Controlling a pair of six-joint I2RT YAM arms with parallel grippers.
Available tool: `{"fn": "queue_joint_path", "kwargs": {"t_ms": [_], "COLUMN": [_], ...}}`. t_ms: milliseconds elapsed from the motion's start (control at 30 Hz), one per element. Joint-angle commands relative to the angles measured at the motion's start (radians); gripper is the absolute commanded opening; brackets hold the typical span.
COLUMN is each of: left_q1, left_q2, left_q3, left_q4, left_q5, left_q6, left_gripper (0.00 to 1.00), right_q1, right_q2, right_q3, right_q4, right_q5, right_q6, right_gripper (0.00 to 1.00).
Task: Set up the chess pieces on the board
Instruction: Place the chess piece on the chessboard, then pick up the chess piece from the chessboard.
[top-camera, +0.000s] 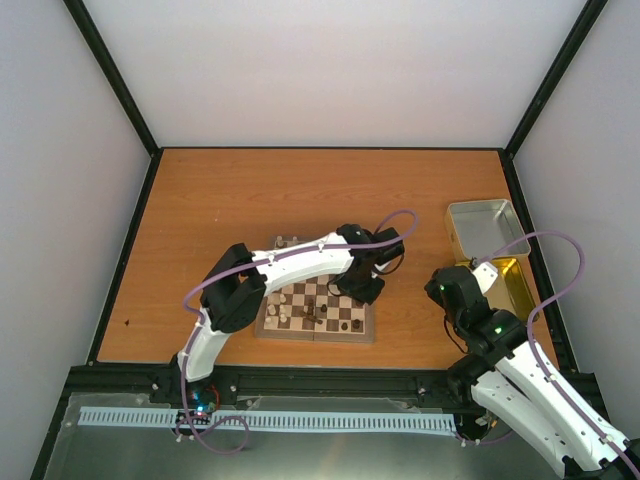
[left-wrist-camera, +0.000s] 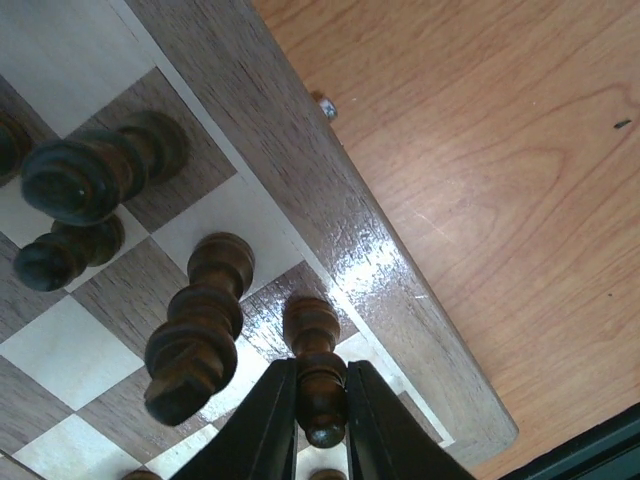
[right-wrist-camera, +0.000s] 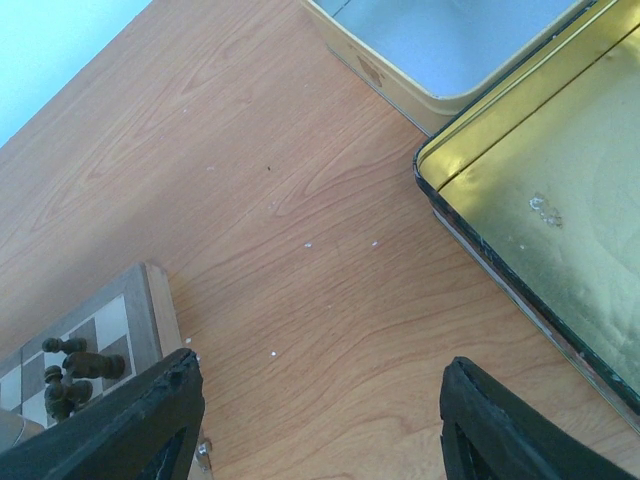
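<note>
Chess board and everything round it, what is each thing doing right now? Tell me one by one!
board: open flat on the table
left gripper: opening around the dark piece
dark piece: upright, at an edge square
right gripper: open, holding nothing
silver tin: open, looks empty
gold tray: open side up, almost bare

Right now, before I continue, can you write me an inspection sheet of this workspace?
Surface: wooden table, a few small specks.
Job's things: chessboard near the middle; dark pieces and pale pieces stand on it.
Clutter: silver tray and gold tray, side by side at the right.
Grippers: left gripper opening around a dark piece at a square beside the board's border; right gripper open above bare table.
Cables: purple cable loops along each arm.
Surroundings: pale walls, black frame posts.
</note>
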Motion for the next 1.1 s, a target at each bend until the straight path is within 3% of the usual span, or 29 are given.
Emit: {"fn": "queue_joint_path", "kwargs": {"t_ms": [0, 267, 567, 900, 1067], "left_q1": [0.008, 0.011, 0.038, 0.123, 0.140], "left_q2": [0.022, 0.006, -0.091, -0.339, -0.379], "left_q3": [0.050, 0.078, 0.071, -0.249, -0.369], "left_q4": [-0.018, -0.039, -0.018, 0.119, 0.124], "left_q5": [-0.021, -0.025, 0.064, 0.061, 0.008], "left_q6": [0.010, 0.008, 0.013, -0.084, -0.109], "left_gripper": [0.16, 0.31, 0.48, 0.46, 0.47], "right_q1": [-0.009, -0.011, -0.012, -0.014, -0.014], "right_q2": [-0.006, -0.005, -0.008, 0.011, 0.063], "right_q3": [0.003, -0.001, 0.001, -0.007, 0.011], "right_q4": [0.004, 0.013, 0.031, 0.100, 0.117], "right_q5": [0.049, 0.037, -0.008, -0.086, -0.124], "right_q6": [-0.006, -0.005, -0.023, -0.078, -0.104], "right_gripper": [0.65, 0.65, 0.65, 0.65, 0.65]}}
